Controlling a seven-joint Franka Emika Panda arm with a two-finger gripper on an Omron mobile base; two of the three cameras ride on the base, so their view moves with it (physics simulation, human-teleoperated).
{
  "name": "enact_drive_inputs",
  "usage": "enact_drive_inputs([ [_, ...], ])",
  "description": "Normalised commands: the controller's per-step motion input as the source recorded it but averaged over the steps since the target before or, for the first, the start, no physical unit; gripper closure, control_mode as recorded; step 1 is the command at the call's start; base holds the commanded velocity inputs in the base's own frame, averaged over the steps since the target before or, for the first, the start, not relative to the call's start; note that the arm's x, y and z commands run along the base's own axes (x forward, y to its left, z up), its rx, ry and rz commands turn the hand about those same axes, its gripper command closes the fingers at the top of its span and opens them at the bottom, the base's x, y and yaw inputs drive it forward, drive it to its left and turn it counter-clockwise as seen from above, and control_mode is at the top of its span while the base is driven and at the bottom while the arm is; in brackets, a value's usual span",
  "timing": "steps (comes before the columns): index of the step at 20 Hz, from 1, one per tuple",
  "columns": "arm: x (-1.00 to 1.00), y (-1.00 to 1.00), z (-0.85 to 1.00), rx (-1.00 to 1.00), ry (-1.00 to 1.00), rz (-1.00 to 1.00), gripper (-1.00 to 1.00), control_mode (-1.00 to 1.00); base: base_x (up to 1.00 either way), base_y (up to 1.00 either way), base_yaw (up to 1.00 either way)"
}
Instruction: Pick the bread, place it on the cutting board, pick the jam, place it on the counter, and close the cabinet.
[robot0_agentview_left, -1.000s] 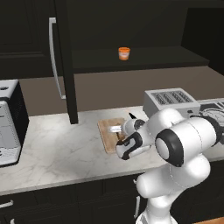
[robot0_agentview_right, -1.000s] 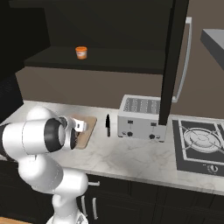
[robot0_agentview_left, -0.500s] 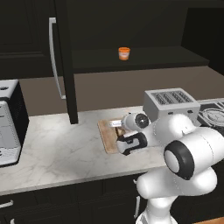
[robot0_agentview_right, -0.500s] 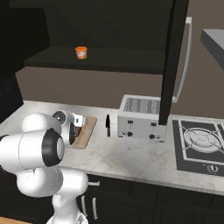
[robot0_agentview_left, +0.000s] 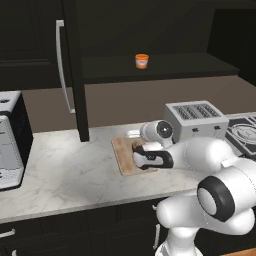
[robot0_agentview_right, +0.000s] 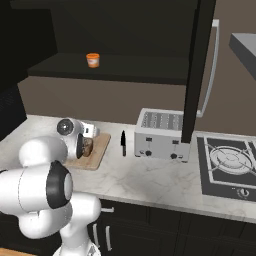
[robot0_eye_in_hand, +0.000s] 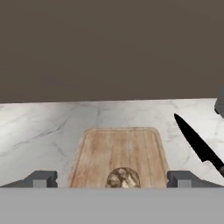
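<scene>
Marbled counter (robot0_agentview_left: 70, 170), cutting board (robot0_eye_in_hand: 117, 153) bearing bread (robot0_eye_in_hand: 123, 178), pincer (robot0_eye_in_hand: 111, 179) wide open, empty

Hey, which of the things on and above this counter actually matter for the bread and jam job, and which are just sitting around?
Part of the job: bread, cutting board, jam, counter, cabinet.

Just lying about: knife, toaster, stove.

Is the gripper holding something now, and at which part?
Nothing is held. The gripper is open, and the bread lies on the cutting board below its fingertips.
</scene>
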Motion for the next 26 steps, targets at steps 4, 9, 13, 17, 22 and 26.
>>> enact_drive_inputs([
  [4, -0.15, 0.0, 0.32, 0.0, 0.0, 0.0, -1.0, -1.0, 0.0, 0.0, 0.0],
  [9, -0.22, 0.0, 0.27, 0.0, 0.0, 0.0, -1.0, -1.0, 0.0, 0.0, 0.0],
  [13, -0.25, -0.01, 0.24, 0.0, 0.0, 0.01, -1.0, -1.0, 0.0, 0.0, 0.0],
  [17, -0.23, 0.0, 0.26, 0.0, 0.0, 0.01, -1.0, -1.0, 0.0, 0.0, 0.0],
  [22, -0.18, 0.0, 0.27, 0.0, 0.0, 0.02, -1.0, -1.0, 0.0, 0.0, 0.0],
  [26, -0.16, 0.0, 0.28, 0.0, 0.0, 0.02, -1.0, -1.0, 0.0, 0.0, 0.0],
])
